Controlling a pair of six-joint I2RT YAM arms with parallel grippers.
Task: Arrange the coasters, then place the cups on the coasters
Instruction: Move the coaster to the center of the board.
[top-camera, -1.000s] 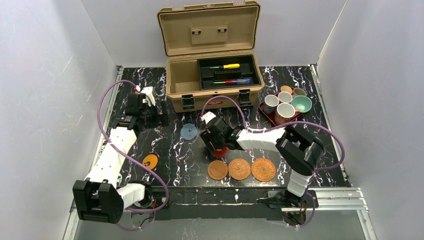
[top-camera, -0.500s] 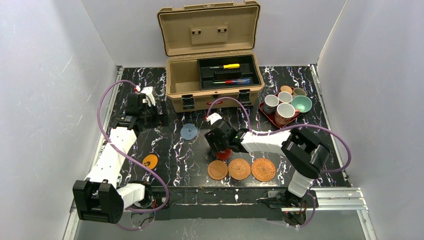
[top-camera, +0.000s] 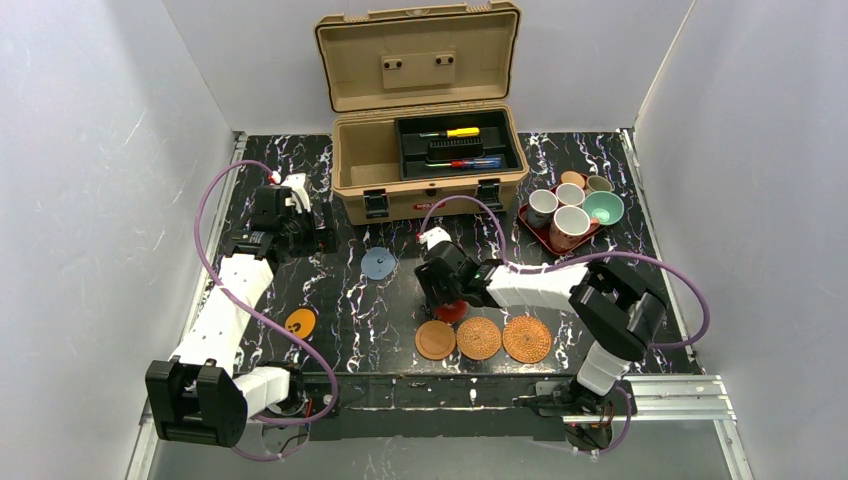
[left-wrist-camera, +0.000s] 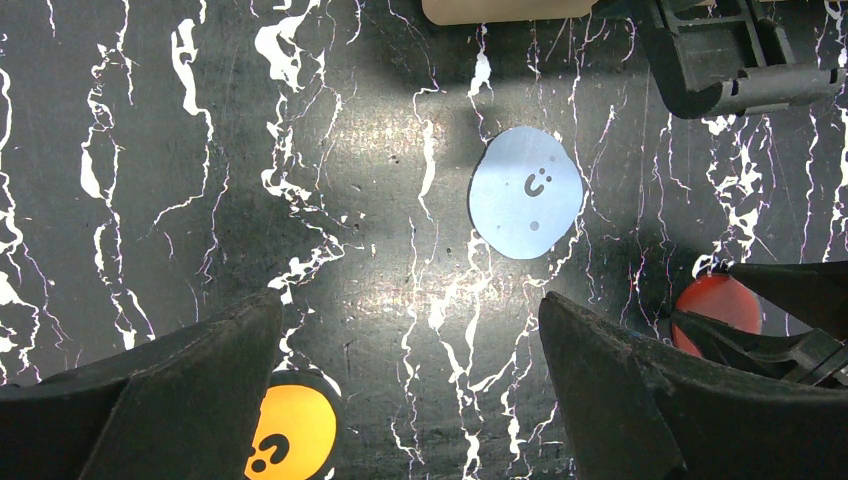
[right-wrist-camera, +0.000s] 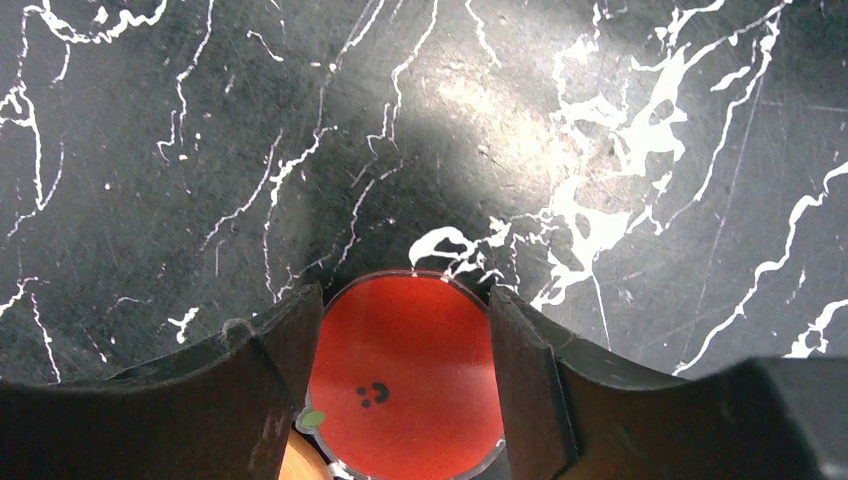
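The right fingers (right-wrist-camera: 265, 365) grip the pinkish-red coaster (right-wrist-camera: 405, 370) by its rim, just behind the wooden coaster (top-camera: 435, 340) by the near edge of the table (top-camera: 350, 320), while the left fingers (left-wrist-camera: 170, 390) gape wide, holding nothing.

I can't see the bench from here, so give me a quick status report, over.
Left gripper open, empty. Right gripper clamped on red coaster. Wooden coaster close at its near side. Cups grouped far right.

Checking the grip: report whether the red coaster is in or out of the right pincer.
In. The right wrist view shows the red coaster wedged between the fingers of the right pincer, both touching its rim.
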